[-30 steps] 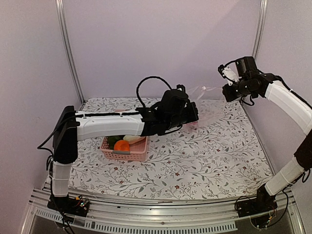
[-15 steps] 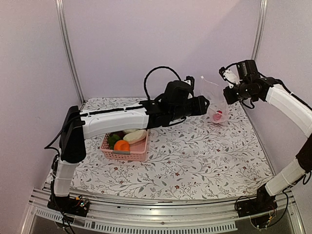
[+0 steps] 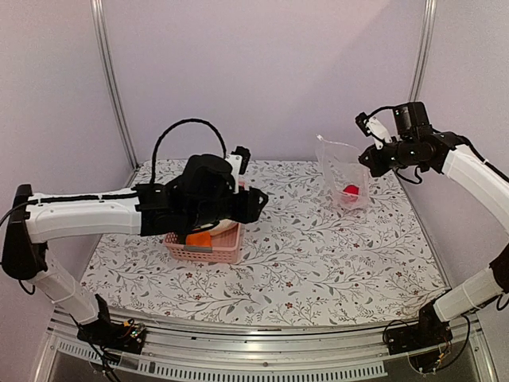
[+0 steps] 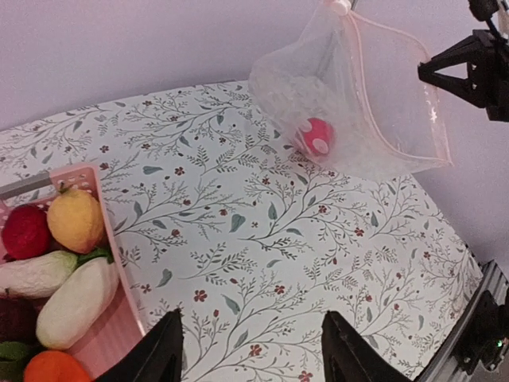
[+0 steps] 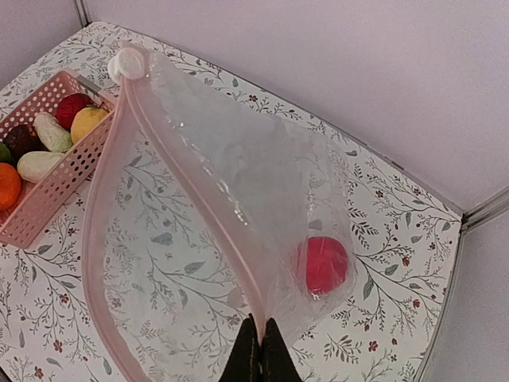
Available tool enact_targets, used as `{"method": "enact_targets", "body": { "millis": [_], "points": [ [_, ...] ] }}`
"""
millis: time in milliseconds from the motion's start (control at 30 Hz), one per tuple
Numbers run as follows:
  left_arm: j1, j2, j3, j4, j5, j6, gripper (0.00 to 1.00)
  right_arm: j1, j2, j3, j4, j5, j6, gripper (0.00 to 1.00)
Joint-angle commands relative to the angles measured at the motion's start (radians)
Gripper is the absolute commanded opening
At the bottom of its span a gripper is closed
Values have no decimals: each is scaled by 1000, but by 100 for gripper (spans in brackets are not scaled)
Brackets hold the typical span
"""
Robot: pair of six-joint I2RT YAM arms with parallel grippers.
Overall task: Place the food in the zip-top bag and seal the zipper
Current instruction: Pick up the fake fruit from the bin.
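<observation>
Entry, zip-top bag (image 5: 238,159): is being held up over the far right corner of the desk (image 3: 318,255) by the right gripper (image 5: 258,338), its jaws pinched tight on the mouth edge; the zipper (image 5: 199,195) is lying unsealed, the mouth gaping upward and toward the left arm; one bagged red piece (image 5: 322,263) is resting at the bottom.

Entry, remaining food: is being carried in the pink basket (image 5: 40,199), toward the left edge of the desk; listed are a red fruit (image 4: 25,231), a yellow fruit (image 4: 75,221), a white radish (image 4: 75,302), a dark purple piece (image 4: 16,318) and an orange piece (image 4: 52,368).

Entry, left gripper (image 4: 250,350): is hovering over the basket's right side; the jaws are standing partly apart, nothing being held between them.

Relation: the food is lying just below and left of the left gripper, the radish's long axis running slantwise across the basket; the bag is standing well apart, toward the far right corner; the left arm is judged much the nearer for the coming pick, the right being occupied with the bag.
</observation>
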Motion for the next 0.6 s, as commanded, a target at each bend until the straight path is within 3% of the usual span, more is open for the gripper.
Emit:
{"method": "enact_targets", "body": {
  "millis": [0, 67, 267, 367, 567],
  "points": [
    [8, -215, -144, -37, -150, 163, 69, -3, -2, -17, -44, -47, -47, 0],
    [33, -256, -146, -104, -220, 173, 77, -3, 9, -31, -63, -40, -49, 0],
    [132, -228, -58, -417, -247, 101, 78, -4, 25, -59, -108, -88, -37, 0],
    [145, -227, -113, -425, -191, 114, 81, -3, -26, -109, -72, -99, -37, 0],
    [245, -143, -66, -558, -14, 28, 79, -5, -85, -101, -85, -101, -51, 0]
  ]
}}
